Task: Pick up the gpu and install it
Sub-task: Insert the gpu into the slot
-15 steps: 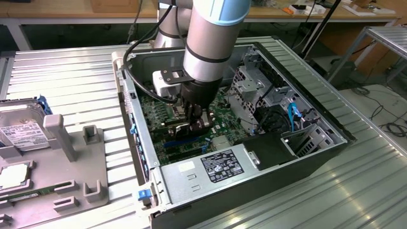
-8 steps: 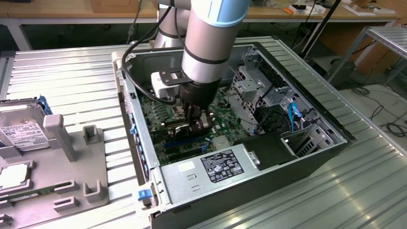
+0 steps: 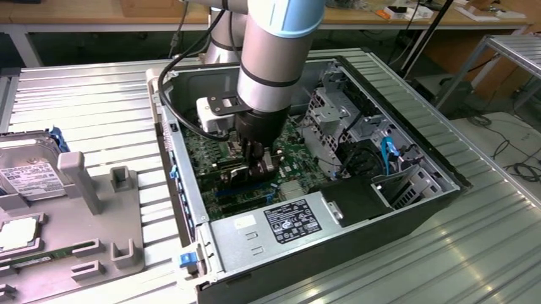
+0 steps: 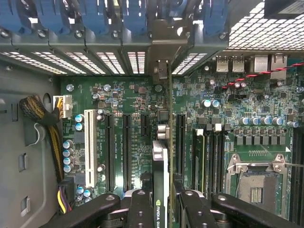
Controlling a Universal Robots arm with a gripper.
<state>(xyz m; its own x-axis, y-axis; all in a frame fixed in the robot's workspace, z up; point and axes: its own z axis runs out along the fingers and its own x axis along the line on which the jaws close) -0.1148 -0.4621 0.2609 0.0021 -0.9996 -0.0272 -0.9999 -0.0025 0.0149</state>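
Note:
The gpu (image 4: 161, 164) stands on edge over the green motherboard (image 4: 118, 97), in line with the long black slots (image 4: 127, 147). Its silver bracket (image 4: 163, 59) reaches the rear slot openings of the case. My gripper (image 4: 160, 202) is shut on the card, with black fingers (image 4: 140, 209) on either side of its labelled face. In the exterior view the gripper (image 3: 255, 166) is lowered inside the open computer case (image 3: 338, 247), holding the dark gpu (image 3: 239, 172) just above the motherboard (image 3: 201, 149).
A white slot (image 4: 88, 147), a memory stick (image 4: 199, 156) and the CPU socket (image 4: 256, 183) flank the card. The power supply (image 3: 287, 221) and drive cage (image 3: 334, 120) crowd the case. A grey holder (image 3: 93, 209) and a hard drive (image 3: 25, 171) lie at the exterior view's left.

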